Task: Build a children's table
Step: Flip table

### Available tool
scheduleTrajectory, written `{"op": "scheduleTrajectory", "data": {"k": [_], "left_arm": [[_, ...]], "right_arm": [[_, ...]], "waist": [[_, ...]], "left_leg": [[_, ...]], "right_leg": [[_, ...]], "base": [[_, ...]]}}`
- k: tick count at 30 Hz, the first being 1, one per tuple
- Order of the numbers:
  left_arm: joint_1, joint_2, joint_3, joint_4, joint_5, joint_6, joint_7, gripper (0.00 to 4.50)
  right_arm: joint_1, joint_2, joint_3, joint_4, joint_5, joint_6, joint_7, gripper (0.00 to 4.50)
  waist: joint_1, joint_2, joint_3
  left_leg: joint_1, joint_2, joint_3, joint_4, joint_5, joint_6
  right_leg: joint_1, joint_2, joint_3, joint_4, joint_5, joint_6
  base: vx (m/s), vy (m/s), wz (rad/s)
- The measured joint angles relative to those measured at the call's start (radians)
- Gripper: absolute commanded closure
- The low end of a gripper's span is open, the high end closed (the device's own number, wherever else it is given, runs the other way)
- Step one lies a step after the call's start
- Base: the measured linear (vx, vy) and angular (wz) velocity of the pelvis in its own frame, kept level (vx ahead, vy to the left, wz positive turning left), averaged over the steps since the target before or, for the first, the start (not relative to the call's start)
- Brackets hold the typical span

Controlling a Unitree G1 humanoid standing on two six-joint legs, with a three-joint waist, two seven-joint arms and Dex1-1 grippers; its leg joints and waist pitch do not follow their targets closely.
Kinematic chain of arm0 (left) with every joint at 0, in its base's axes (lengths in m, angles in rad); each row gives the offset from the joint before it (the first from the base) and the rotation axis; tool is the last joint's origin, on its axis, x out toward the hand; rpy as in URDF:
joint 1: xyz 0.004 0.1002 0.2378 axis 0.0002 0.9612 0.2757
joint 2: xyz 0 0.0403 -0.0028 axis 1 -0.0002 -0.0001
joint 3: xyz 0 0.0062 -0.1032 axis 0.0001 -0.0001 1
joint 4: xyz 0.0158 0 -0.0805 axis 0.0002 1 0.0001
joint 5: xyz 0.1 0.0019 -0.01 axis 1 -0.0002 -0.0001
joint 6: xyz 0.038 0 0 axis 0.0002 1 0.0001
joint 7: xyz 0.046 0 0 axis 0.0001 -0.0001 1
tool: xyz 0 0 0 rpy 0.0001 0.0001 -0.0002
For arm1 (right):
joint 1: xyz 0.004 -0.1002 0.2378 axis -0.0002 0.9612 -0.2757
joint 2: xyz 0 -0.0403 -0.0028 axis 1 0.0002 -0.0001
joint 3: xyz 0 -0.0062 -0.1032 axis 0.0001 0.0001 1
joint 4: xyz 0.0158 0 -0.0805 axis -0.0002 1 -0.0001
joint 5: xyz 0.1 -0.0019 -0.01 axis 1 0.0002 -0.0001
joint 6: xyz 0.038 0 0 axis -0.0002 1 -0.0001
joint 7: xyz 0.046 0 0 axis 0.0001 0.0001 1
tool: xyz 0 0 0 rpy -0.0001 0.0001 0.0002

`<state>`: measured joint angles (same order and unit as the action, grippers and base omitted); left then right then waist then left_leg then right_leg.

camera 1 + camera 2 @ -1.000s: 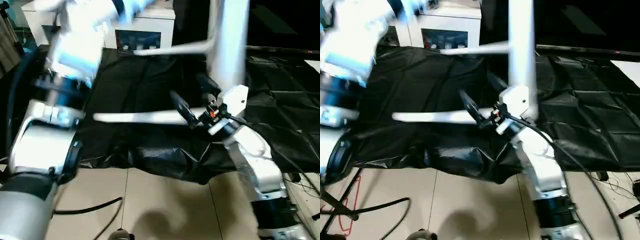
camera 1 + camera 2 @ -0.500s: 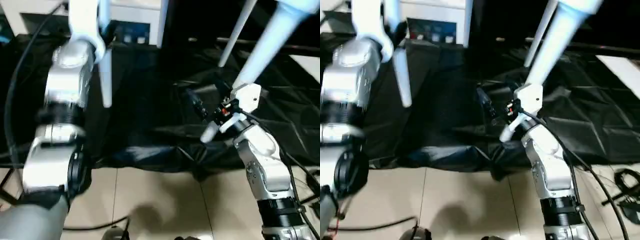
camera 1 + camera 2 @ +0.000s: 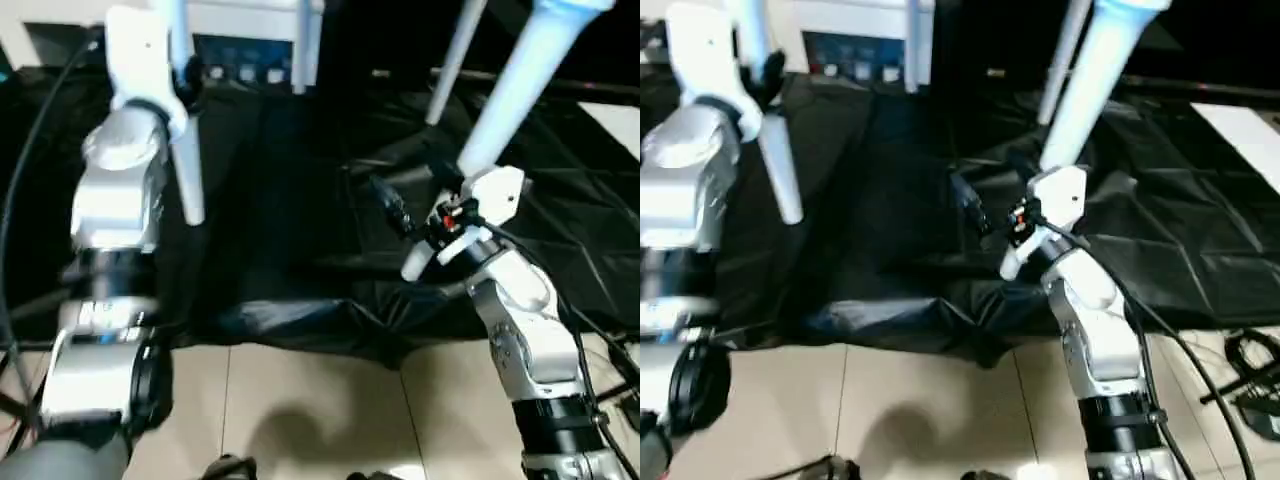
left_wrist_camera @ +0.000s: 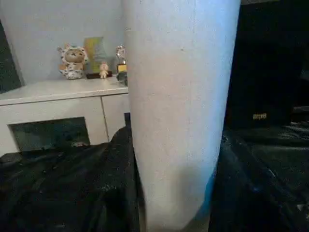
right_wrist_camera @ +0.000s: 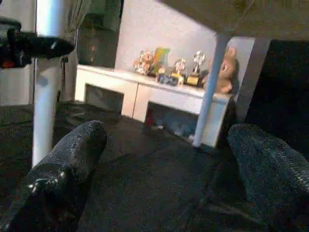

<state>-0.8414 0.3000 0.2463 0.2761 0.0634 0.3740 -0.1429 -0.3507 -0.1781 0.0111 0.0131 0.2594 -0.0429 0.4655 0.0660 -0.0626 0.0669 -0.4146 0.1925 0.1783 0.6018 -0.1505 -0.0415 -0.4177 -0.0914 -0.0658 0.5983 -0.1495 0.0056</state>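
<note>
Left tool (image 3: 185,75): clenched on one white tapered leg (image 3: 188,175), held upright with its free end hanging above the black-draped desk (image 3: 280,190). Right tool (image 5: 159,179): released, black fingers (image 5: 67,169) spread wide, nothing between them, low over the desk. Children's table: raised above the desk, further legs (image 3: 520,90) slanting down from it beside the right tool.
</note>
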Motion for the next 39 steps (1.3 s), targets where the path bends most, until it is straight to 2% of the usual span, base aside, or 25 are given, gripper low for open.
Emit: {"op": "scheduleTrajectory", "data": {"k": [4, 7, 10, 15, 19, 21, 23, 27, 28, 30, 39], "left_arm": [[0.059, 0.011, 0.021, -0.078, -0.002, 0.025, 0.018, 2.65], [0.073, 0.014, 0.032, -0.105, -0.003, 0.047, 0.027, 2.65], [0.083, 0.017, 0.032, -0.116, -0.01, 0.055, 0.036, 2.65], [0.089, 0.024, 0.034, -0.119, -0.013, 0.072, 0.044, 2.65], [0.1, 0.024, 0.034, -0.126, -0.02, 0.086, 0.044, 2.65], [0.105, 0.022, 0.03, -0.134, -0.025, 0.087, 0.044, 2.65], [0.12, 0.022, 0.025, -0.152, -0.031, 0.084, 0.04, 2.65], [0.152, 0.023, 0.025, -0.199, -0.048, 0.085, 0.037, 2.65], [0.169, 0.023, 0.026, -0.226, -0.051, 0.09, 0.037, 2.65], [0.188, 0.023, 0.031, -0.257, -0.058, 0.1, 0.036, 2.65], [0.284, 0.026, 0.05, -0.388, -0.07, 0.111, 0.04, 2.65]], "right_arm": [[0.061, 0.004, -0.001, -0.027, -0.029, -0.077, -0.006, 0.0], [0.092, 0.011, -0.007, -0.043, -0.05, -0.126, -0.039, 0.0], [0.145, 0.024, -0.047, -0.086, -0.084, -0.178, -0.105, 0.0], [0.162, 0.04, -0.103, -0.086, -0.095, -0.163, -0.178, 0.0], [0.086, 0.026, -0.077, 0.012, -0.062, -0.051, -0.147, 0.0], [0.02, 0.026, -0.072, 0.096, -0.057, -0.006, -0.139, 0.0], [-0.029, 0.03, -0.07, 0.156, -0.054, 0.018, -0.125, 0.3], [-0.109, 0.038, -0.082, 0.268, -0.028, 0.063, -0.113, 0.55], [-0.119, 0.038, -0.08, 0.288, -0.027, 0.069, -0.103, 0.77], [-0.122, 0.036, -0.079, 0.31, -0.027, 0.07, -0.087, 0.86], [-0.217, 0.04, -0.068, 0.473, -0.038, 0.035, -0.073, 1.52]], "waist": [[-0.012, 0.0, 0.0], [-0.017, 0.001, 0.0], [-0.02, 0.002, -0.001], [-0.034, 0.009, -0.003], [-0.037, 0.021, -0.006], [-0.037, 0.023, -0.006], [-0.035, 0.022, -0.006], [-0.034, 0.022, -0.007], [-0.034, 0.019, -0.008], [-0.033, 0.015, -0.01], [-0.037, 0.012, -0.014]], "left_leg": [[0.01, 0.0, -0.001, -0.002, 0.0, -0.001], [0.012, -0.001, -0.002, -0.003, -0.001, -0.002], [0.013, -0.001, -0.003, -0.003, -0.001, -0.002], [0.013, -0.002, -0.004, -0.002, -0.001, -0.002], [0.013, -0.003, -0.005, -0.002, -0.001, -0.002], [0.013, -0.002, -0.005, -0.002, -0.001, -0.002], [0.013, -0.002, -0.005, -0.002, -0.001, -0.002], [0.013, -0.002, -0.005, -0.002, -0.001, -0.002], [0.013, -0.002, -0.004, -0.002, -0.001, -0.002], [0.013, -0.002, -0.004, -0.002, -0.001, -0.002], [0.016, -0.001, -0.003, -0.004, -0.004, -0.007]], "right_leg": [[0.004, 0.0, 0.0, 0.002, -0.004, 0.007], [0.003, 0.0, 0.0, 0.002, -0.004, 0.007], [0.004, 0.0, 0.0, 0.001, -0.005, 0.007], [0.003, 0.0, 0.0, -0.001, -0.004, 0.007], [0.004, 0.0, -0.001, -0.003, -0.004, 0.007], [0.003, 0.0, -0.001, -0.003, -0.004, 0.007], [0.003, 0.0, -0.001, -0.003, -0.004, 0.006], [0.003, 0.0, -0.001, -0.002, -0.003, 0.005], [0.003, 0.0, 0.0, -0.002, -0.002, 0.004], [0.003, 0.0, 0.0, -0.002, 0.0, 0.004], [0.001, 0.001, 0.0, 0.0, 0.001, 0.002]], "base": [[0.0, 0.0, 0.0], [0.0, 0.0, 0.0], [0.0, 0.0, 0.0], [0.0, 0.0, 0.0], [0.0, 0.0, 0.0], [0.0, 0.0, 0.0], [0.0, 0.0, 0.0], [0.0, 0.0, 0.0], [0.0, 0.0, 0.0], [0.0, 0.0, 0.0], [0.0, 0.0, 0.0]]}}
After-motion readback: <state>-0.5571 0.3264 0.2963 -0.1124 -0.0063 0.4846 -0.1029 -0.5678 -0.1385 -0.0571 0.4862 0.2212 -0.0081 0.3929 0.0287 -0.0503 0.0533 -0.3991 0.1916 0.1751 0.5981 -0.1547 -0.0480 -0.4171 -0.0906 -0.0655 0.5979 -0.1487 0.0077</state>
